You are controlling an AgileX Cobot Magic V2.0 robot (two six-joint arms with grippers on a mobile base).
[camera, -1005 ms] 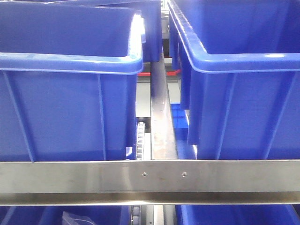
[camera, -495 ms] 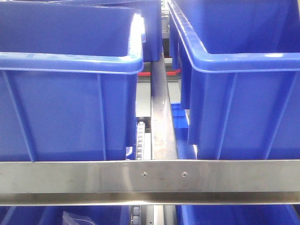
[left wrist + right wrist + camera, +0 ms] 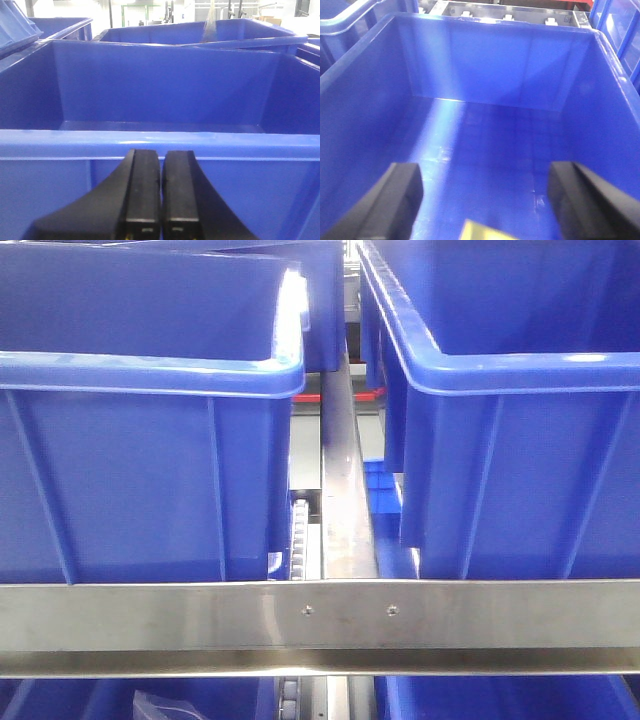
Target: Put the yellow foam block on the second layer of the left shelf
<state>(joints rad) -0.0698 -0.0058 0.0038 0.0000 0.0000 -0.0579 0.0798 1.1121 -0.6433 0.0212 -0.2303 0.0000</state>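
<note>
Seen from the front: left bin (image 3: 150, 440) at 9 o'clock, steel divider (image 3: 345, 490) running back at 12, right bin (image 3: 520, 420) at 3, all behind a steel rail (image 3: 320, 615) across the bottom; no block and no arm in this view. Seen from the left wrist: left end effector (image 3: 161, 190) at 6 o'clock, fingers pressed together on nothing, parked just outside the near rim of a blue bin (image 3: 160, 140), pointing toward 12 over a bare interior. No yellow anywhere in that bin, so probably idle for this step. Seen from the right wrist: right end effector (image 3: 482, 200) spread wide, one dark finger (image 3: 385, 200) at 7 o'clock and the other at 5, hanging over the floor of another bin (image 3: 485, 145). Between the fingers, at 6 o'clock on the very bottom edge, a sliver of the yellow block (image 3: 485, 232), lying on the bin floor or close to it; contact with either finger not discernible, most of the block cropped. Long axis not readable from so small a piece, and near-cubic anyway by the look of its corner. Clearly nearer the right arm. Likely next: straight down toward 6, closing across the block, then a carry over to the left shelf. Worth minding the clearance to the bin walls on lifting out.
</note>
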